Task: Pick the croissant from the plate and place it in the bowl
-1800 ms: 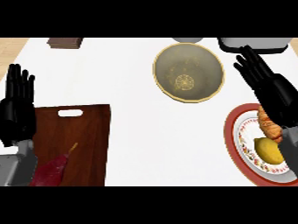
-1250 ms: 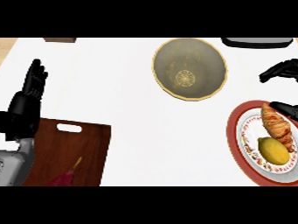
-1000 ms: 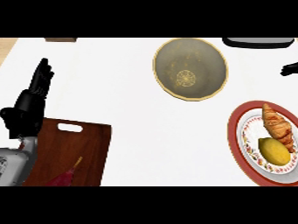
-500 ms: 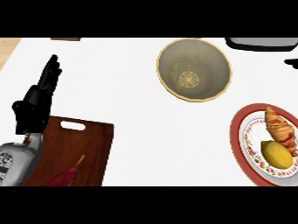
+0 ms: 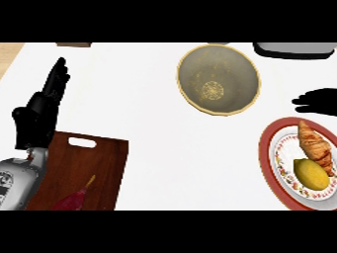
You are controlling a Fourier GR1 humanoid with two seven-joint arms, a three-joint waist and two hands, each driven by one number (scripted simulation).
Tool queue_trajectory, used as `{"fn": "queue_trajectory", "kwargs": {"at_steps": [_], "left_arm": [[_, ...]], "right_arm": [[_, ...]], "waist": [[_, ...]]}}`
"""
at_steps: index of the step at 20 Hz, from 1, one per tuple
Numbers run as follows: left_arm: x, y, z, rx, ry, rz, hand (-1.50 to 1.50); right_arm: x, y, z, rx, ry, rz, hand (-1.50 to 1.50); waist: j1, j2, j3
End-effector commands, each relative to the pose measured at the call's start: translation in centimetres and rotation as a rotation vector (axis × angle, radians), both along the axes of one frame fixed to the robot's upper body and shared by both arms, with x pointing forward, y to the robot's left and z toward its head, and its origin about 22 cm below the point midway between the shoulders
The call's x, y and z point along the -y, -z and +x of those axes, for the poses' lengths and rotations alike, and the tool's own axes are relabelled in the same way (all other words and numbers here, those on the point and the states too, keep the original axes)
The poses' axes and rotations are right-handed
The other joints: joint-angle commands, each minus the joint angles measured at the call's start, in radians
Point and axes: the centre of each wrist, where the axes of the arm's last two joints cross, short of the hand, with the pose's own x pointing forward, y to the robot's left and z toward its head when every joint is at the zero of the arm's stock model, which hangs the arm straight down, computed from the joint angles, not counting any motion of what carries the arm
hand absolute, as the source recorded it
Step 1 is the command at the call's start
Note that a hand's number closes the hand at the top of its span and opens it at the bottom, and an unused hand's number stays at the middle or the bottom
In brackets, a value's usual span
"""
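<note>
Golden-brown croissant (image 5: 316, 145) lies on the red-rimmed plate (image 5: 267, 148) at my view's lower right, touching a yellow lemon (image 5: 311, 173). My right hand (image 5: 330, 102) shows past the plate's far edge, apart from the croissant; I cannot tell whether it is released or clenched. Well to its left sits the tan bowl (image 5: 192, 66). My left hand (image 5: 41, 111) rests released, fingers straight, beside the wooden cutting board (image 5: 91, 163).

The table (image 5: 149, 123) has a white top. A round bowl (image 5: 200, 69) with a tan rim stands on its far part. Right of the bowl and nearer stands a red-rimmed plate (image 5: 267, 148). Well left of the bowl and nearer lies a dark wooden cutting board (image 5: 91, 163). Just right of the bowl, at the far edge, is a grey thing (image 5: 295, 48); far left is a small brown thing (image 5: 74, 44).
</note>
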Motion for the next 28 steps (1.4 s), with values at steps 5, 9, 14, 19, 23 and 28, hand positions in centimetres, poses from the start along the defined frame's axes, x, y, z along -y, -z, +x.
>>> {"fn": "queue_trajectory", "kwargs": {"at_steps": [5, 9, 14, 19, 23, 28], "left_arm": [[0.8, 1.0, -0.5, -0.015, -0.016, 0.003, 0.0], [-1.0, -0.2, 0.1, -0.013, -0.05, 0.003, 0.0], [-3.1, 0.2, -0.5, -0.011, -0.045, 0.015, 0.0], [-0.3, 1.8, -0.4, -0.01, -0.055, 0.005, 0.0], [-2.1, 1.9, -0.6, -0.014, -0.06, 0.023, 0.0], [-0.3, 0.4, -1.8, -0.008, -0.059, 0.0, 0.0]], "right_arm": [[-0.8, 5.2, 1.1, -0.144, -0.169, -0.177, -1.5], [-1.7, 7.6, 1.5, -0.122, -0.189, -0.313, -1.5], [-2.1, 11.6, 2.4, -0.08, -0.155, -0.398, -1.5], [-0.7, 10.5, 3.9, -0.072, -0.135, -0.405, -1.5], [-1.1, 13.3, 3.4, -0.073, -0.141, -0.397, -1.5], [-2.1, 16.0, 2.9, -0.101, -0.152, -0.399, -1.5]], "waist": [[-0.021, -0.005, -0.002], [-0.032, -0.007, -0.002], [-0.033, -0.008, -0.002], [-0.046, -0.01, -0.002], [-0.05, -0.011, -0.002], [-0.05, -0.013, -0.002]]}}
